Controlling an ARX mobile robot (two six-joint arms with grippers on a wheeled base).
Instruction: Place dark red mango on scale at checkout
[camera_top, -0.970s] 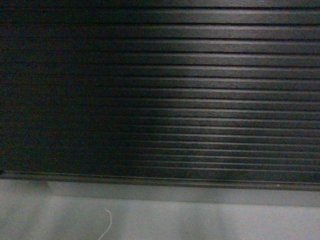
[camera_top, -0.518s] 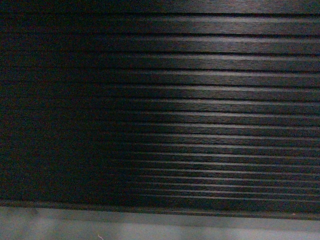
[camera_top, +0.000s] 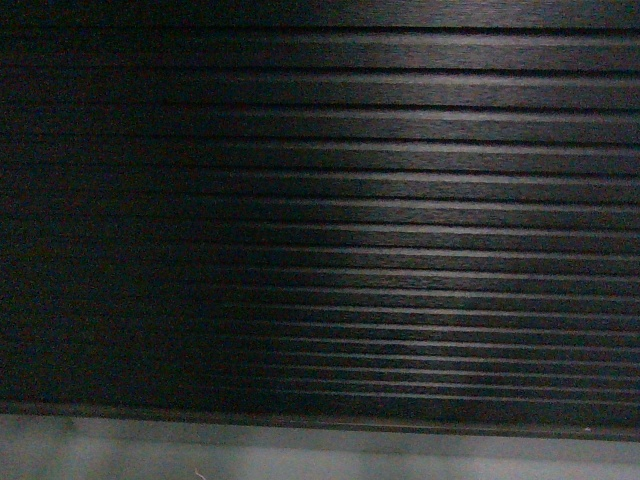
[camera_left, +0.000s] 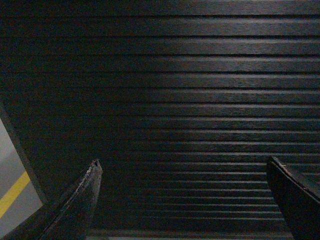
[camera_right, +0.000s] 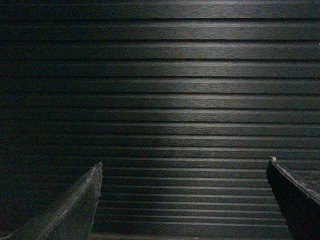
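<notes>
Both the left tool (camera_left: 182, 167) and right tool (camera_right: 184, 167) hang with fingers wide apart (nothing between them), facing the checkout's (camera_top: 400, 200) dark ribbed front.

Dim, grainy; perhaps right-side lighting

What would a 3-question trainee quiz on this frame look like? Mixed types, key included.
1. True or false: the dark red mango shows in some view.
2. The head view is mostly filled by: A) the scale, B) the checkout's ribbed front, C) a shelf.
3. Fill in: both the left gripper and the right gripper are ____.

Key: 1 false. 2 B. 3 open, holding nothing.
</notes>
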